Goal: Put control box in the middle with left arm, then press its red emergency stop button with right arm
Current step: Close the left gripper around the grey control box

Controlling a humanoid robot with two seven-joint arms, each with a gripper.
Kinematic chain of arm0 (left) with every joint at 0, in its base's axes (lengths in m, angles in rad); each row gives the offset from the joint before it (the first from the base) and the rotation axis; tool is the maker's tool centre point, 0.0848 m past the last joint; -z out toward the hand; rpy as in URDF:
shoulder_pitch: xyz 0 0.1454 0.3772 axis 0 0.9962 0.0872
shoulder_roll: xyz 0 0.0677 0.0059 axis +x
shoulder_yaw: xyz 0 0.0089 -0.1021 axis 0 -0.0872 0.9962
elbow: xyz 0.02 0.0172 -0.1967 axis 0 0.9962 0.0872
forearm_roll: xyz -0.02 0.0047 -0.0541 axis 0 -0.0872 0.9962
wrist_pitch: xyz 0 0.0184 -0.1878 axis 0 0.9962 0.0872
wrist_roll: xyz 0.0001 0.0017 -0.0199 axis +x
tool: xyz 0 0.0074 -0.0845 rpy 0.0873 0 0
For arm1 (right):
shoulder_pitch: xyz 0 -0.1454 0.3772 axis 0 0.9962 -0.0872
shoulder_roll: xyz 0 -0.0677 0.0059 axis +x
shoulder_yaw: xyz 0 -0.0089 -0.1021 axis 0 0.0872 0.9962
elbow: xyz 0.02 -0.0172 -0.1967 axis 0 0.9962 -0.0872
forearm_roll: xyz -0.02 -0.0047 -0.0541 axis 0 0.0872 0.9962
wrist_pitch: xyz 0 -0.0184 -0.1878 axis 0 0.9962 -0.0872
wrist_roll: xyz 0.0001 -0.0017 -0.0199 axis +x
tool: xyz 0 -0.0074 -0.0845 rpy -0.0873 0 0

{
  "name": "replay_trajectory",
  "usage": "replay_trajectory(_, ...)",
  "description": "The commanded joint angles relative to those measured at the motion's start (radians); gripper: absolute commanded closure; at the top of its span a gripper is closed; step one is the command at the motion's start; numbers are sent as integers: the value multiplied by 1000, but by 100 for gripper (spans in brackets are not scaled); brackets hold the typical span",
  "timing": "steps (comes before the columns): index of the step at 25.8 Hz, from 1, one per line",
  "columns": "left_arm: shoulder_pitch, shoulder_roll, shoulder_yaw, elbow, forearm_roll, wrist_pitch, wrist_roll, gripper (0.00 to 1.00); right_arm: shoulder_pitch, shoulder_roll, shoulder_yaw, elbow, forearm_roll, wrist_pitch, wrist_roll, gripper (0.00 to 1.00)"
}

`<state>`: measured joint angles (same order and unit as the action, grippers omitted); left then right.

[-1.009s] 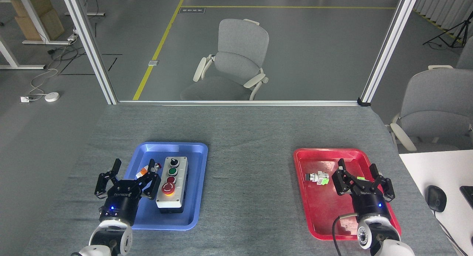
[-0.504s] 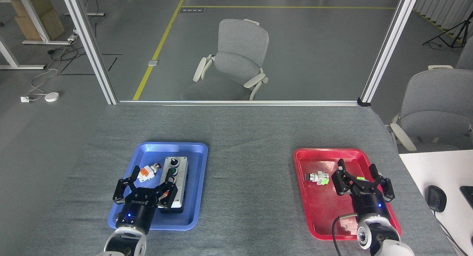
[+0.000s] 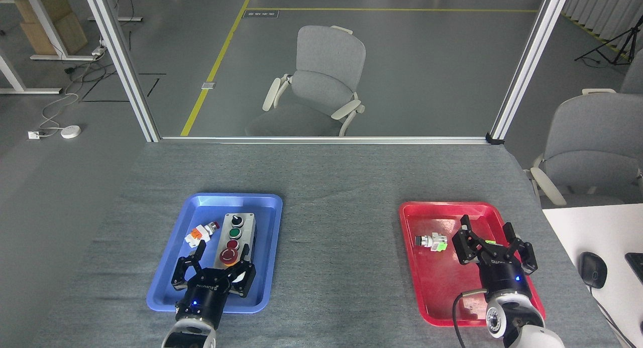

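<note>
Tabletop: grey felt-like cloth (image 3: 331, 187); the bare stretch to the right of your left pincer, between the two trays, is the middle you are aiming for, and nothing lies on it.
Blue tray: the blue tray (image 3: 271, 222) sits under and ahead of your left pincer and holds the box.
Red tray: the red tray (image 3: 432, 287) lies under your right pincer.
Control box: the control box (image 3: 234, 245) stands lengthwise in the blue tray, right of tray centre, its near end between the fingers of your left pincer; black knob farthest from you, then the green button, the small red one, and the emergency stop button (image 3: 228, 256) nearest.
Left pincer: your left gripper (image 3: 222, 257) is spread wide, one finger on each side of the box's near end; from this angle you cannot tell whether the pads touch the box walls.
Right pincer: your right gripper (image 3: 486, 237) hangs spread apart over the red tray, holding nothing.
Orange-bodied push-button part: orange part (image 3: 200, 232), just ahead and left of your left pincer, beside the box.
Green-bodied push-button part: green part (image 3: 432, 241), left of your right pincer.
Step in hand: the first step, the grasp; the box is not yet lifted.
Next move: you likely need to settle lower, close squarely on the box sides clear of the orange part, lift over the tray rim, then carry right.
</note>
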<state>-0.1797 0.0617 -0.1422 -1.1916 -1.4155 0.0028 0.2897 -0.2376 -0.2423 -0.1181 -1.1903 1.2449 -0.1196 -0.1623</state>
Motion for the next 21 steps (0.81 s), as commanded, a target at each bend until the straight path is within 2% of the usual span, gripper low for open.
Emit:
replay_trajectory(1, -12, -11, -4, 47, 1, 3, 16, 1, 0, 0, 0, 0, -2, 0, 0, 1)
replay_trajectory(5, -32, -29, -4, 92, 0, 2, 17, 1, 0, 0, 0, 0, -4, 0, 0, 1)
replay_trajectory(21, -102, -33, -2, 283, 16, 19, 60, 1, 1, -2, 0, 0, -5, 0, 0, 1)
